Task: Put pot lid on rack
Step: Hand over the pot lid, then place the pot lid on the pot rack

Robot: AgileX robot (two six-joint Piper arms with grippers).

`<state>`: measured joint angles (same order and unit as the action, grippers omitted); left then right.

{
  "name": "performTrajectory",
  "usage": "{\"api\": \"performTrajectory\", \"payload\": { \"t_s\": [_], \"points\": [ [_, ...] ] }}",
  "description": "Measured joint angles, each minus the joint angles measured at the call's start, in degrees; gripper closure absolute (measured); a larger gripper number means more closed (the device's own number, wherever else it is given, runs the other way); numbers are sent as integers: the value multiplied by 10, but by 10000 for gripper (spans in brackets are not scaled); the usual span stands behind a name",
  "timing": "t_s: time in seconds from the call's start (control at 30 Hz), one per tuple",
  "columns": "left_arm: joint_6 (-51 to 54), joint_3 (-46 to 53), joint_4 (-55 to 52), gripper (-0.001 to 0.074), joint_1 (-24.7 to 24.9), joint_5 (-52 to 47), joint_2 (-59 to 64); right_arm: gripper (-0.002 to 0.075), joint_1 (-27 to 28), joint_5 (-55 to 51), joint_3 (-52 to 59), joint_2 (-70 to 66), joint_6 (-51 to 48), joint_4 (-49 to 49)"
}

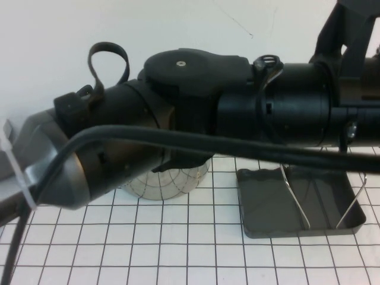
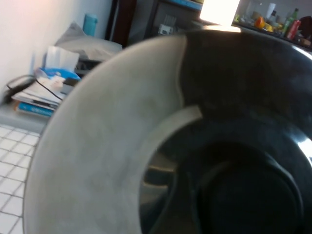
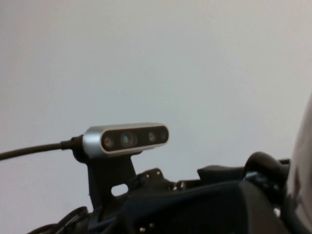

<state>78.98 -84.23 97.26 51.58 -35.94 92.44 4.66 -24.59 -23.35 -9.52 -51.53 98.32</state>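
Observation:
The rack (image 1: 297,199) is a dark grey tray with bent silver wire loops (image 1: 295,193), on the gridded table at the right. A shiny round steel body (image 1: 163,184) shows under the arm at the centre; I cannot tell whether it is the lid or the pot. A broad round grey and dark shiny surface (image 2: 97,146) with a black round knob-like shape (image 2: 248,195) fills the left wrist view, very close; it looks like the pot lid. Black arm links (image 1: 237,101) hide both grippers in the high view. The left and right grippers' fingers do not show in their wrist views.
A thick black cable (image 1: 178,139) crosses the high view in front of the arm. The right wrist view faces a white wall, the raised camera (image 3: 126,139) and dark arm parts. Books and clutter (image 2: 44,87) lie beyond the table in the left wrist view.

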Motion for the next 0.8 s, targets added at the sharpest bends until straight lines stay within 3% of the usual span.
{"api": "performTrajectory", "payload": {
  "t_s": [0.13,0.4,0.53,0.7,0.8],
  "points": [
    [-12,0,-17,129,0,-5,4,603,0,13,0,0,-11,0],
    [-99,0,-258,136,-39,-26,-20,603,0,33,0,0,-84,0],
    [-184,0,-334,282,-73,-59,-40,603,0,35,0,-1,-120,0],
    [-295,0,-428,629,-135,-140,-71,603,0,-14,0,-43,-134,0],
    [-338,0,-457,703,-171,-207,-95,603,0,-82,0,-105,-139,-1]
  ]
}}
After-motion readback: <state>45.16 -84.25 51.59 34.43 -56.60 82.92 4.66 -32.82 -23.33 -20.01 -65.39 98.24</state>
